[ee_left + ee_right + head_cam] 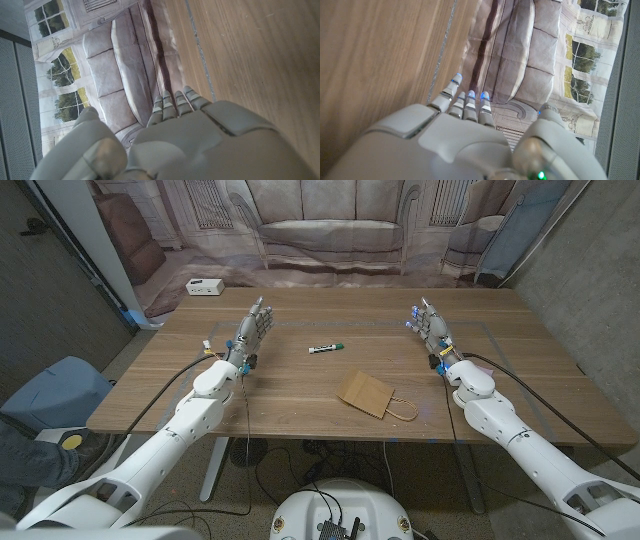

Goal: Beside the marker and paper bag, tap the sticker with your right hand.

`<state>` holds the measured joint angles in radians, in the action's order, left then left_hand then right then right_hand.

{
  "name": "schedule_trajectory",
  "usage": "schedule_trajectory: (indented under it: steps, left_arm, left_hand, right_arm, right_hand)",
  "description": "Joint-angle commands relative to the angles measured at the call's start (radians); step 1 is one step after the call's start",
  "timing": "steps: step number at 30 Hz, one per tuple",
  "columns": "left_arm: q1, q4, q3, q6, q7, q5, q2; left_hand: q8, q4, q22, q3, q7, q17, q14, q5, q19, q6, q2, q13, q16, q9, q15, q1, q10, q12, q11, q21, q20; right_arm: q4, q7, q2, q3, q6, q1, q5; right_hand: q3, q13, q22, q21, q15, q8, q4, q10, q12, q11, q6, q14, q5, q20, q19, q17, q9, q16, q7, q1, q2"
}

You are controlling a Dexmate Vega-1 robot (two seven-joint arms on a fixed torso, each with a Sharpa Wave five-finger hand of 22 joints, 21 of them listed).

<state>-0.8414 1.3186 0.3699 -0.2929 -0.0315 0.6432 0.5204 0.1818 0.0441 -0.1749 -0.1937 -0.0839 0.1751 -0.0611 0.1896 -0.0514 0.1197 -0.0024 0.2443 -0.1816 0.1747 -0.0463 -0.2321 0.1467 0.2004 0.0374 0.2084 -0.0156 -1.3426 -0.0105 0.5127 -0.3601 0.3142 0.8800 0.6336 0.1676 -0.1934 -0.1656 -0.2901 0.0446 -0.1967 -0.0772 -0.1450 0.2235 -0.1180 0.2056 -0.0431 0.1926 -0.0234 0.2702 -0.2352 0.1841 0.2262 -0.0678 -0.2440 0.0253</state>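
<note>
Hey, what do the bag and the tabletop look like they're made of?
The paper bag looks like matte brown kraft paper, flat and creased, with a thin looped handle. The table looks like wood or wood laminate, judging by its plank grain and satin sheen.

Both arms reach forward from the near corners. The left hand [248,332] and the right hand [431,328] each stand on edge, fingers [464,104] straight, close together, pointing away, thumbs apart, holding nothing.
</note>
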Motion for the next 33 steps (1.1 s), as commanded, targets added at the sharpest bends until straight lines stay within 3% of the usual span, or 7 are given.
schedule_trajectory:
  steps: [1,6,7,10,15,23,33]
  left_arm:
    - [-0.013,0.038,-0.002,-0.011,-0.005,-0.013,0.019]
    - [-0.022,0.055,-0.007,-0.006,-0.028,0.006,0.029]
    - [-0.02,0.05,-0.009,-0.006,-0.058,0.028,0.028]
    - [-0.003,0.015,-0.011,-0.018,-0.152,0.08,0.019]
    - [-0.017,0.051,-0.01,-0.015,-0.1,0.038,0.036]
    - [-0.052,0.13,-0.017,0.008,-0.029,0.001,0.069]
    - [-0.062,0.152,-0.027,0.009,-0.023,0.02,0.065]
  left_hand:
    - [0.006,-0.003,-0.003,-0.007,0.002,0.003,-0.01,0.007,-0.003,0.006,0.0,0.001,-0.006,0.001,-0.003,-0.009,0.006,0.004,0.001,0.003,0.006]
    - [0.006,-0.004,-0.003,-0.007,0.002,0.003,-0.01,0.007,0.004,0.007,0.0,-0.002,-0.006,0.001,-0.003,-0.009,0.006,0.004,0.003,-0.001,0.011]
    - [0.006,-0.004,-0.003,-0.006,0.002,0.003,-0.01,0.007,0.004,0.007,0.001,-0.002,-0.006,0.001,-0.004,-0.009,0.007,0.004,0.004,-0.001,0.012]
    - [0.007,-0.005,-0.003,-0.007,0.0,0.003,-0.011,0.007,0.004,0.01,0.001,-0.004,-0.006,0.002,-0.005,-0.01,0.008,0.005,0.002,-0.001,0.012]
    - [0.007,-0.006,-0.003,-0.007,0.0,0.003,-0.016,0.007,0.004,0.012,0.003,-0.007,-0.008,0.002,-0.006,-0.011,0.016,0.008,0.005,-0.003,0.016]
    - [0.009,-0.009,-0.003,-0.008,-0.003,0.003,-0.023,0.007,-0.002,0.018,0.006,-0.012,-0.009,0.002,-0.008,-0.013,0.021,0.01,0.005,-0.001,0.012]
    - [0.01,-0.013,-0.003,-0.009,-0.003,0.003,-0.042,0.007,-0.017,0.026,0.009,-0.019,-0.013,0.002,-0.012,-0.017,0.036,0.015,0.008,0.002,0.021]
  right_arm:
    - [-0.042,-0.033,0.009,0.01,0.038,0.045,-0.022]
    - [-0.058,-0.04,0.017,0.017,0.044,0.059,-0.023]
    - [-0.058,-0.039,0.019,0.017,0.045,0.06,-0.026]
    - [-0.052,-0.037,0.018,0.019,0.056,0.059,-0.028]
    - [-0.035,-0.022,0.019,0.021,0.079,0.052,-0.032]
    - [-0.029,0.01,0.032,0.032,0.105,0.057,-0.024]
    - [-0.043,0.06,0.05,0.045,0.112,0.074,0.015]
  right_hand:
    - [0.008,-0.003,-0.004,0.0,0.005,-0.004,0.001,-0.005,0.003,0.001,0.005,-0.007,0.004,-0.001,0.006,-0.004,0.005,0.004,0.001,-0.009,-0.002]
    - [0.008,-0.003,-0.004,0.002,0.005,-0.003,0.001,-0.005,0.002,0.001,0.003,-0.007,0.004,0.0,0.005,-0.003,0.005,0.003,0.001,-0.009,-0.002]
    - [0.006,-0.004,-0.004,0.005,0.005,-0.003,0.001,-0.024,0.008,-0.01,0.004,-0.01,0.003,0.001,0.006,-0.002,0.005,0.003,0.001,-0.006,-0.003]
    - [0.005,-0.006,-0.004,0.011,0.003,-0.005,-0.001,-0.051,0.017,-0.009,0.011,-0.013,0.002,0.001,0.008,0.0,0.005,0.002,-0.008,-0.005,-0.001]
    - [0.003,-0.009,-0.004,0.018,0.001,-0.022,-0.001,-0.05,0.014,-0.006,0.057,-0.021,0.001,0.0,0.016,0.003,0.007,0.002,-0.018,-0.002,0.002]
    - [0.002,-0.01,-0.005,0.021,0.005,-0.006,-0.002,-0.034,0.004,-0.005,0.023,-0.031,0.001,0.002,0.031,0.005,0.008,0.003,-0.008,0.002,0.002]
    - [0.0,-0.01,-0.005,0.029,0.009,-0.004,-0.001,-0.027,-0.001,-0.007,0.02,-0.026,0.0,0.01,0.025,0.005,0.007,-0.001,-0.006,0.007,0.003]
